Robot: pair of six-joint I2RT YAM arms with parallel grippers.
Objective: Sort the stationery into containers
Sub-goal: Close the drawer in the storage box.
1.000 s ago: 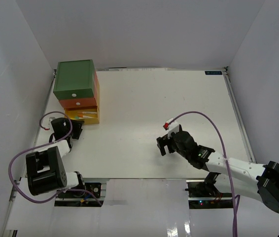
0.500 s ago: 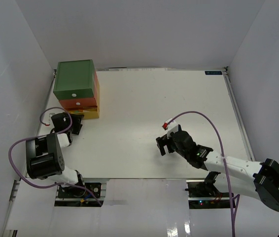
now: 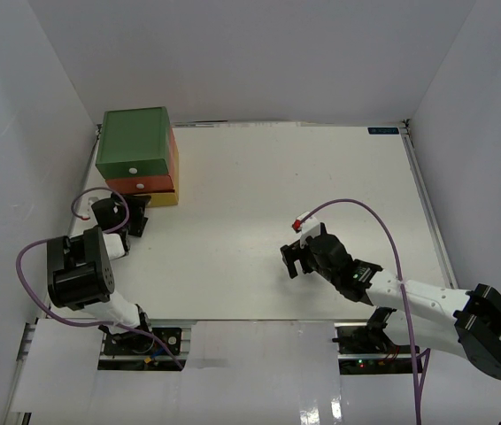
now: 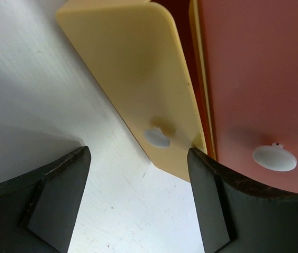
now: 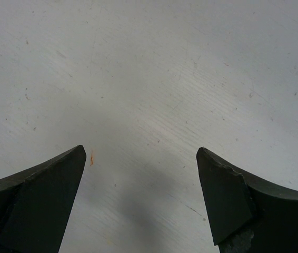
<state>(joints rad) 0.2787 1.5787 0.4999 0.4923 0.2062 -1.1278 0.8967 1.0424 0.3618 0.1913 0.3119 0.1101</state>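
Note:
The containers stand stacked at the table's far left: a green drawer (image 3: 133,142) on top, an orange-red one (image 3: 144,184) in the middle, a yellow one (image 3: 164,199) at the bottom. The top two sit pushed in; the yellow one is still slightly open. The left wrist view shows the yellow front (image 4: 133,79) with its white knob (image 4: 157,137), and the orange-red front (image 4: 254,79) with its knob (image 4: 274,157). My left gripper (image 3: 135,212) (image 4: 138,174) is open just before the yellow knob, holding nothing. My right gripper (image 3: 295,257) (image 5: 141,153) hangs open over bare table. The stationery is hidden.
White walls enclose the table (image 3: 277,177) on the left, back and right. A purple cable (image 3: 383,230) loops over the right arm, and another (image 3: 29,266) curls beside the left arm's base.
The yellow drawer, open with pens showing a second ago, is now nearly shut. My left gripper moved toward the stack and its jaws widened. The right arm stayed put.

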